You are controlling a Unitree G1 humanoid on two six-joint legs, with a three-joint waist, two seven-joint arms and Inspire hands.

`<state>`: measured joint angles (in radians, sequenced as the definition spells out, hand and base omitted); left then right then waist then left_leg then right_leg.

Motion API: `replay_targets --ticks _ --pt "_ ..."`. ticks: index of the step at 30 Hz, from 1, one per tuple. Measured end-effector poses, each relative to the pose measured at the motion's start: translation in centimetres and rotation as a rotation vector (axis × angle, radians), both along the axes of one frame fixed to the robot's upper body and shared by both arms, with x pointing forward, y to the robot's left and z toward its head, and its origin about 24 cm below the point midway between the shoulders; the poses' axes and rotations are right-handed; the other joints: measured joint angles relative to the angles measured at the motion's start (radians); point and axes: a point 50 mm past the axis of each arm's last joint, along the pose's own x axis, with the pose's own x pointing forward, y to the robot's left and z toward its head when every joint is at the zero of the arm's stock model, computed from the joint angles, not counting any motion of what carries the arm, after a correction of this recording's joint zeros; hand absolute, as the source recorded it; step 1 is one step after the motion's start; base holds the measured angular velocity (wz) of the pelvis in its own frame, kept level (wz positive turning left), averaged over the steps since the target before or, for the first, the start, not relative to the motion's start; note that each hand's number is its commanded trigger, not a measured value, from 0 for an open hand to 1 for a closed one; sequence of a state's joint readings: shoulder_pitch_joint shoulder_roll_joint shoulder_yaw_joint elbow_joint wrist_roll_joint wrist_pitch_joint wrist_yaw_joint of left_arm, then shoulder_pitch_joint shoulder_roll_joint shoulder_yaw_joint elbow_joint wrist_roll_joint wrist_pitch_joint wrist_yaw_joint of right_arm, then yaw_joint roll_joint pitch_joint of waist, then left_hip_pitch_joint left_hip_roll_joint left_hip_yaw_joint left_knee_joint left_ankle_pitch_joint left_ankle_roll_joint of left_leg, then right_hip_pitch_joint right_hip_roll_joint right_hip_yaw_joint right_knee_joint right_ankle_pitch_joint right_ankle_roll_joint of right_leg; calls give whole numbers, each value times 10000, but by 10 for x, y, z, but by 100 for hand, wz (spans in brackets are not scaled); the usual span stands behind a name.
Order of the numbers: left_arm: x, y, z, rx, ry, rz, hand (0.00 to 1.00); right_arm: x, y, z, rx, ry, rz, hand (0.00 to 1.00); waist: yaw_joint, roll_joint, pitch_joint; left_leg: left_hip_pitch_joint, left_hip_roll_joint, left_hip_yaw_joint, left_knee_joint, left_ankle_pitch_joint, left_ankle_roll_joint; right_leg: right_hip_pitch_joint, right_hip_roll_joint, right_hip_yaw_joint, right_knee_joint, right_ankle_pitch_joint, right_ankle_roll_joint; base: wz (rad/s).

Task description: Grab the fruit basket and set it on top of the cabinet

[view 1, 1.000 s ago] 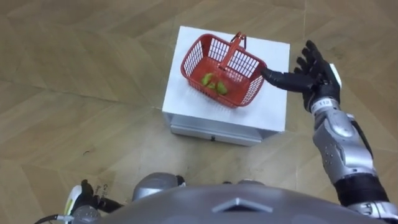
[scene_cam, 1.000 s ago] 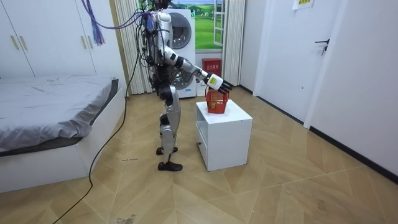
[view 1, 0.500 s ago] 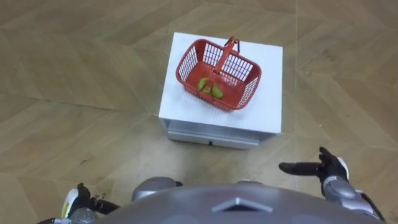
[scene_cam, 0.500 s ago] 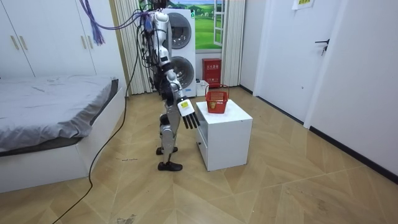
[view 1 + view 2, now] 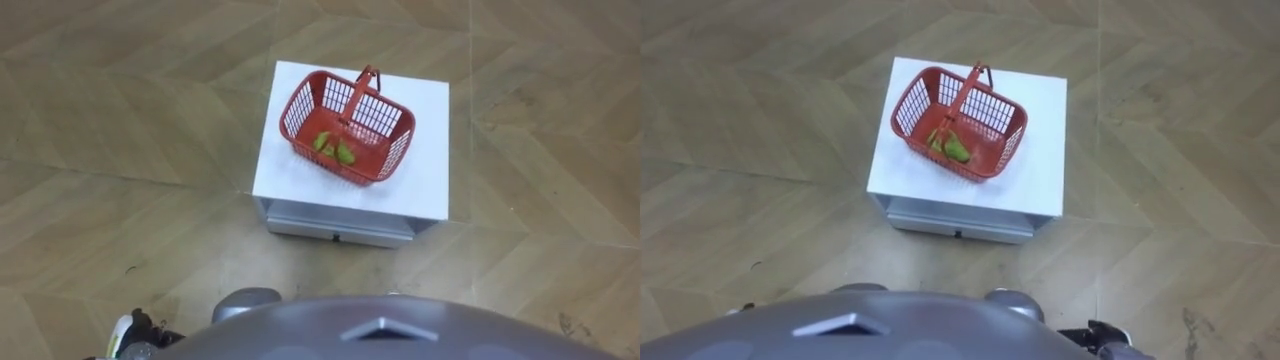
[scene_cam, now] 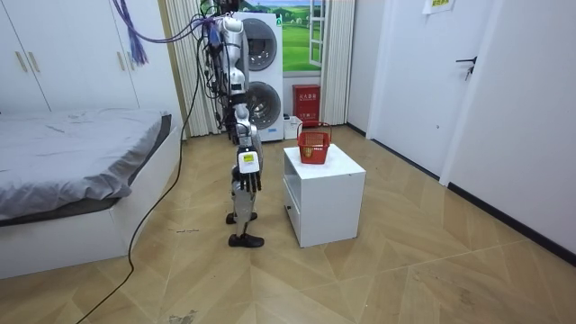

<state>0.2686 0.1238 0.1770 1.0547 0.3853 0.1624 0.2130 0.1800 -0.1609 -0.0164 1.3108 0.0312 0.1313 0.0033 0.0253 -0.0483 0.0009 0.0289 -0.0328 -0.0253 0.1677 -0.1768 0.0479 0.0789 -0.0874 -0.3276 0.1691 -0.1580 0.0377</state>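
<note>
The fruit basket [image 5: 347,127] sits on the white bench [image 5: 420,180], handle upright and free to take. Your right hand [image 6: 247,178] hangs at the robot's side, fingers straight and slack, holding nothing.

A red fruit basket [image 5: 958,125] is sitting on a white counter [image 5: 1045,170], toward its far left part, with its handle [image 5: 964,90] standing upright across the middle. Green fruit [image 5: 950,146] is lying on the basket's floor, under the handle. A drawer front [image 5: 960,220] is showing along the counter's near side. The counter is standing on a wooden herringbone floor [image 5: 750,120]. At the bottom right corner a small dark part of the right hand [image 5: 1102,335] is peeking in, well apart from the basket.
</note>
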Motion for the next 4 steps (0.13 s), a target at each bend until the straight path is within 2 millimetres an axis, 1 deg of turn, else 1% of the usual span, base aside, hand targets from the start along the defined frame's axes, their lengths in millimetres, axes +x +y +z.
replay_targets --ticks 2,4 --pt "1 -1 -1 -126 119 10 0 -4 1 0 23 385 205 0 -13 14 0 16 2 -52 -4 -9 -12 34 6 -39 -6 -10 7 7" --pt "2 -2 -2 -177 159 20 0 -3 1 0 0 503 357 0 -16 16 1 30 1 -57 1 -10 -12 46 6 -27 0 -19 3 0"
